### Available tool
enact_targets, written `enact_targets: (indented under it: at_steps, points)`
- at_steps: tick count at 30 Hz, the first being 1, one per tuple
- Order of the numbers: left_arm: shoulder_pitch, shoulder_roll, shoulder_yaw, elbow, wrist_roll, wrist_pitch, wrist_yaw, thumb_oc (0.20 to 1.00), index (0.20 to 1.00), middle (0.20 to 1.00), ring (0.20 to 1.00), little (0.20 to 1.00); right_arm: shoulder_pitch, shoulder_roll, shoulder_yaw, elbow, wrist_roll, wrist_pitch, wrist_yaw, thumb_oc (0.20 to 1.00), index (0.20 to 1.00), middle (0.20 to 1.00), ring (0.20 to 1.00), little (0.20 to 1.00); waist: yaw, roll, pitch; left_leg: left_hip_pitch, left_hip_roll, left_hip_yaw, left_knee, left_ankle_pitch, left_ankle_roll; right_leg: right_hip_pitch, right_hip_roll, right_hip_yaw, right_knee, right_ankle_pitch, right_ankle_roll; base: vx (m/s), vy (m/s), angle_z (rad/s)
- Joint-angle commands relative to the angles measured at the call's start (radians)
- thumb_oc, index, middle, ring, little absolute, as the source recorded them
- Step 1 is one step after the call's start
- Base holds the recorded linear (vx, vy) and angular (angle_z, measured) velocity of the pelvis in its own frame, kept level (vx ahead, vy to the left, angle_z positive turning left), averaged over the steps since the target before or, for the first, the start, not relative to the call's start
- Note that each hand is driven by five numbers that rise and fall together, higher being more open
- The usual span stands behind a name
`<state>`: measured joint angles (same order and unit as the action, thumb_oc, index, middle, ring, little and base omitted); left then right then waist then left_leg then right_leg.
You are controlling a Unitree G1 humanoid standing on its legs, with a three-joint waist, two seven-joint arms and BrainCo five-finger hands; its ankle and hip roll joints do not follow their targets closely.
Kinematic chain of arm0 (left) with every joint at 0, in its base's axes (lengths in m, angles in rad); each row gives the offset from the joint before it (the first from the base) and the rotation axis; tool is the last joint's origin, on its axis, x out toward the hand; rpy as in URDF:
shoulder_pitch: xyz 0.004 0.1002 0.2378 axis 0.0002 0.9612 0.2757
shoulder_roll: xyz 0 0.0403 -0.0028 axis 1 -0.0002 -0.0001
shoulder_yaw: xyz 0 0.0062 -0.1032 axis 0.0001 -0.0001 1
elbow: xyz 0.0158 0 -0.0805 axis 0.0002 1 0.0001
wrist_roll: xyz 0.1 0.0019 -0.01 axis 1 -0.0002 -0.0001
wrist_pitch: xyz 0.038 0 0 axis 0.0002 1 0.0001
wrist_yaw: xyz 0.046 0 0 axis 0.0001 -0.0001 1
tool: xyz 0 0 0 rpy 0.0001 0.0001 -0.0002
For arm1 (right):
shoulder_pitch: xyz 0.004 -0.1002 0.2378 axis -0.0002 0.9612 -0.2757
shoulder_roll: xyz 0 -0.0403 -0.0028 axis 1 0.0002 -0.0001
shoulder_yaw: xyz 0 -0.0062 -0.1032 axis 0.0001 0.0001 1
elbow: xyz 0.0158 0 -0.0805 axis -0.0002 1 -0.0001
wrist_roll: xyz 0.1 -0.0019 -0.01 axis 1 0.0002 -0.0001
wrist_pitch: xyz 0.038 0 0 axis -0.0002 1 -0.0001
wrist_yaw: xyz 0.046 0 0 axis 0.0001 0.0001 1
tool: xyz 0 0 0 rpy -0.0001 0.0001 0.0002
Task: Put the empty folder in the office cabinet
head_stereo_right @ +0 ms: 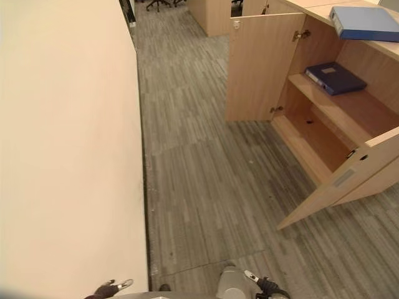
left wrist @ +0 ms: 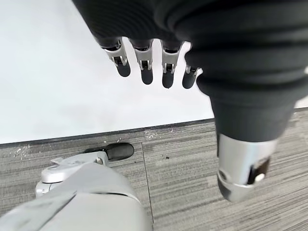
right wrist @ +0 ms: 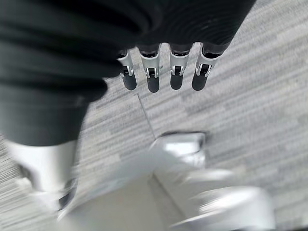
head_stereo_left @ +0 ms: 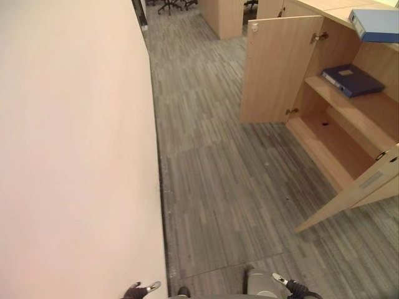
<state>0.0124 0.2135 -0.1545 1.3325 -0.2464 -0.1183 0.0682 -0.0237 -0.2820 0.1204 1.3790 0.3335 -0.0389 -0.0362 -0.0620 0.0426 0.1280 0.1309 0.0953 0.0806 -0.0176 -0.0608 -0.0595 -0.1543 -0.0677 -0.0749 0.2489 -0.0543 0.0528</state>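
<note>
We are hanging both the left robot hand (left wrist: 144, 57) and the right robot hand (right wrist: 163, 72) loose-fingered, holding nothing. The folder (head_stereo_left: 376, 25) is lying far ahead on the cabinet (head_stereo_left: 336, 134) top; it looks stiff and light, best gripped at its spine.

I see a plain cream wall (head_stereo_left: 75, 143) filling the left of the frame, meeting a grey striped carpet floor (head_stereo_left: 212, 187) along a dark baseboard line. At the top centre, black wheeled office chair bases (head_stereo_left: 171, 5) stand on the carpet, and just right of them a light wooden partition block (head_stereo_left: 225, 15) rises at the upper edge
</note>
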Motion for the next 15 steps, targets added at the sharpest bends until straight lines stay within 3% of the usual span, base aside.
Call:
enact_targets:
  at_steps: [1, 2, 5, 7, 8, 9, 10, 12, 15]
  points:
    - [-0.022, 0.021, 0.017, 0.013, 0.038, -0.011, 0.001, 1.0, 1.0, 1.0, 1.0, 1.0, 0.006, 0.01, 0.004, 0.017, 0.006, -0.005, 0.003, 1.0, 1.0, 1.0, 1.0, 1.0, -0.023, -0.038, 0.01, 0.025, -0.158, -0.036, -0.033, -0.033, 0.105, -0.027, 0.054, -0.074, -0.134, 0.09, 0.043, 0.4, -0.185, 0.08]
    - [-0.017, 0.018, 0.022, 0.021, 0.048, -0.009, -0.003, 1.0, 1.0, 1.0, 1.0, 1.0, 0.018, 0.012, -0.002, 0.018, 0.012, -0.007, 0.005, 1.0, 1.0, 1.0, 1.0, 1.0, -0.022, -0.046, 0.0, 0.046, -0.155, -0.032, -0.024, -0.063, 0.103, 0.017, 0.05, -0.095, -0.168, 0.076, 0.032, 0.31, -0.153, 0.3]
    - [-0.016, 0.015, 0.026, 0.026, 0.048, -0.009, 0.002, 1.0, 1.0, 1.0, 1.0, 1.0, 0.019, 0.013, -0.003, 0.022, 0.011, -0.008, 0.007, 1.0, 1.0, 1.0, 1.0, 1.0, -0.024, -0.047, -0.01, 0.049, -0.145, -0.027, -0.011, -0.082, 0.096, 0.024, 0.057, -0.094, -0.167, 0.068, 0.027, 0.24, -0.136, 0.2]
    - [-0.023, 0.011, 0.029, 0.02, 0.031, -0.013, 0.003, 1.0, 1.0, 1.0, 1.0, 1.0, 0.024, 0.015, -0.011, 0.025, 0.034, -0.019, 0.007, 1.0, 1.0, 1.0, 1.0, 1.0, -0.028, -0.063, -0.027, 0.033, -0.106, 0.018, 0.108, -0.138, 0.059, 0.064, 0.068, -0.093, -0.163, 0.037, 0.01, 0.32, -0.246, -0.09]
    - [-0.027, 0.011, 0.031, 0.017, 0.019, -0.014, 0.004, 1.0, 1.0, 1.0, 1.0, 1.0, 0.02, 0.012, -0.014, 0.019, 0.04, -0.02, 0.004, 1.0, 1.0, 1.0, 1.0, 1.0, -0.03, -0.071, -0.024, 0.008, -0.087, 0.043, 0.191, -0.126, 0.045, 0.084, 0.07, -0.093, -0.162, 0.025, 0.004, 0.18, -0.165, 0.14]
    - [-0.027, 0.011, 0.031, 0.017, 0.019, -0.014, 0.004, 1.0, 1.0, 1.0, 1.0, 1.0, 0.02, 0.012, -0.014, 0.019, 0.04, -0.02, 0.004, 1.0, 1.0, 1.0, 1.0, 1.0, -0.03, -0.07, -0.024, 0.005, -0.086, 0.043, 0.197, -0.13, 0.045, 0.084, 0.071, -0.093, -0.162, 0.026, 0.003, 0.17, -0.228, 0.08]
    - [-0.035, 0.011, 0.027, 0.006, 0.002, -0.017, 0.006, 1.0, 1.0, 1.0, 1.0, 1.0, 0.014, 0.009, -0.012, 0.016, 0.049, -0.021, -0.001, 1.0, 1.0, 1.0, 1.0, 1.0, -0.021, -0.09, -0.01, -0.09, -0.055, 0.067, 0.414, -0.087, 0.027, 0.123, 0.07, -0.095, -0.176, 0.018, -0.014, 0.13, -0.214, -0.05]
    - [-0.038, 0.012, 0.028, -0.011, -0.012, -0.017, 0.015, 1.0, 1.0, 1.0, 1.0, 1.0, 0.009, 0.005, -0.007, 0.011, 0.05, -0.019, -0.008, 1.0, 1.0, 1.0, 1.0, 1.0, -0.004, -0.113, 0.001, -0.183, -0.008, 0.111, 0.547, -0.034, 0.037, 0.168, 0.069, -0.095, -0.198, 0.005, -0.034, 0.19, -0.234, -0.02]
    - [-0.033, 0.012, 0.032, -0.011, -0.013, -0.017, 0.018, 1.0, 1.0, 1.0, 1.0, 1.0, 0.008, 0.0, -0.005, 0.004, 0.051, -0.019, -0.009, 1.0, 1.0, 1.0, 1.0, 1.0, 0.013, -0.123, 0.003, -0.238, -0.012, 0.105, 0.527, -0.054, 0.057, 0.196, 0.067, -0.07, -0.207, -0.003, -0.035, 0.14, -0.062, -0.33]
